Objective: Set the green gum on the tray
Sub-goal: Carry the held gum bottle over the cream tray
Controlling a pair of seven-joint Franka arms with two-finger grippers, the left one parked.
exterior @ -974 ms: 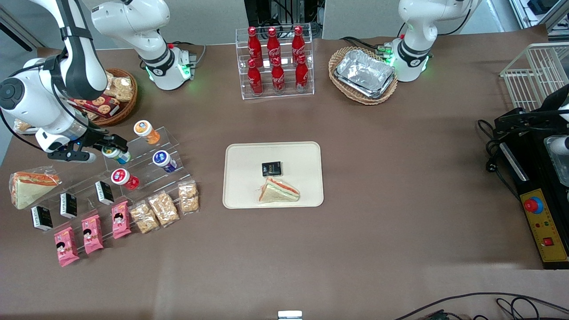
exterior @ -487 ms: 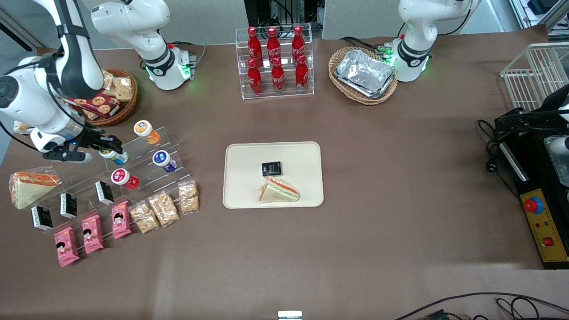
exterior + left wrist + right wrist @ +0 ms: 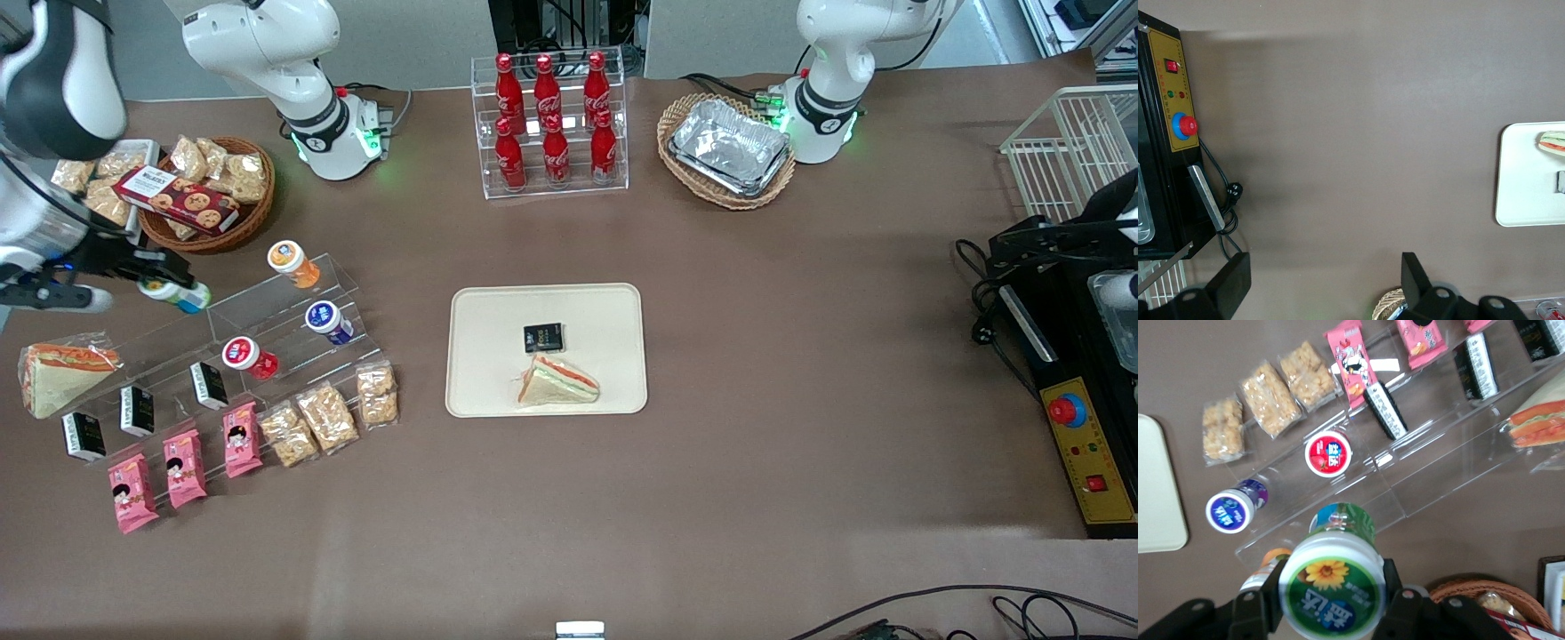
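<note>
My right gripper (image 3: 164, 286) is shut on the green gum (image 3: 175, 294), a small white bottle with a green lid, and holds it in the air beside the clear stepped stand (image 3: 267, 311), at the working arm's end of the table. In the right wrist view the green gum (image 3: 1333, 585) sits lid-first between the black fingers (image 3: 1258, 607), above the stand. The cream tray (image 3: 484, 356) lies at the table's middle with a black packet (image 3: 543, 337) and a sandwich (image 3: 557, 382) on it. The tray (image 3: 1158, 493) shows as a pale edge in the right wrist view.
On the stand are an orange-lidded bottle (image 3: 292, 263), a blue-lidded bottle (image 3: 327, 321) and a red-lidded bottle (image 3: 248, 357). Black packets, pink packets and snack bags lie nearer the camera. A wrapped sandwich (image 3: 58, 373) lies beside them. A wicker basket of biscuits (image 3: 200, 196) stands farther back.
The gripper has lifted the green gum off the stand's upper step and drawn it away toward the working arm's end of the table. The arm has risen.
</note>
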